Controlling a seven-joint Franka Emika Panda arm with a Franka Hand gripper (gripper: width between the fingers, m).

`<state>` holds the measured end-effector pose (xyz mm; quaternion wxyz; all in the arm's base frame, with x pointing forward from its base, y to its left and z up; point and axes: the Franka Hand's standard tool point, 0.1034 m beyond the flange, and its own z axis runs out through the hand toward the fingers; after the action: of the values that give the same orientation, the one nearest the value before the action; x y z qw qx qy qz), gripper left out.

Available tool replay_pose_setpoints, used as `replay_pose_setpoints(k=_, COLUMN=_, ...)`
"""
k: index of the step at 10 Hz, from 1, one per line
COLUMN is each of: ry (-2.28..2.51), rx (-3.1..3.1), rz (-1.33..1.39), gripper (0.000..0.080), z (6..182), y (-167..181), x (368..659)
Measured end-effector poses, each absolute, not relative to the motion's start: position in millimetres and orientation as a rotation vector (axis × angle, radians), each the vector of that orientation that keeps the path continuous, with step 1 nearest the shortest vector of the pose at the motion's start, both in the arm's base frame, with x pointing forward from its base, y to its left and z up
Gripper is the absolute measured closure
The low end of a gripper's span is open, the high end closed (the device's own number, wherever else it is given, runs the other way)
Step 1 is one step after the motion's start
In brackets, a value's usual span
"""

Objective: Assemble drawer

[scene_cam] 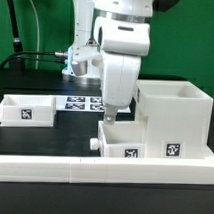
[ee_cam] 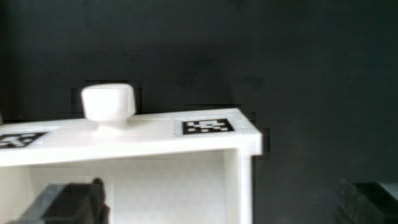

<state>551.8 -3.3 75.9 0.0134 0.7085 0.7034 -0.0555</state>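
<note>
The drawer housing, a tall white open box with a tag on its front, stands at the exterior view's right. One small tray with a round knob sits just to the left of it, against the low wall strip. My gripper hangs right above this tray's back edge. In the wrist view the tray shows its knob and a tag. My gripper is open, with one finger over the tray's inside and the other outside its side wall. A second tray lies at the exterior view's left.
The long low white wall strip runs along the front of the table. The marker board lies behind the trays, near the arm's base. A black cable and a green backdrop are at the back.
</note>
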Motion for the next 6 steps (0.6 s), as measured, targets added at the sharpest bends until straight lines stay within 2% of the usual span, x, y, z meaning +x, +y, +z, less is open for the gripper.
replay_pose_setpoints(k=1, ry=2.222, rx=2.173, rz=-0.175, gripper=0.0151, z=82.7, y=-16, x=553)
replay_pose_setpoints(k=3, ry=2.252, rx=2.148, rz=-0.175, gripper=0.015, z=80.7, y=-40, x=551)
replay_pose_setpoints(k=6, ry=2.253, rx=2.16, rz=-0.177, gripper=0.015, z=77.0, y=-45, x=549)
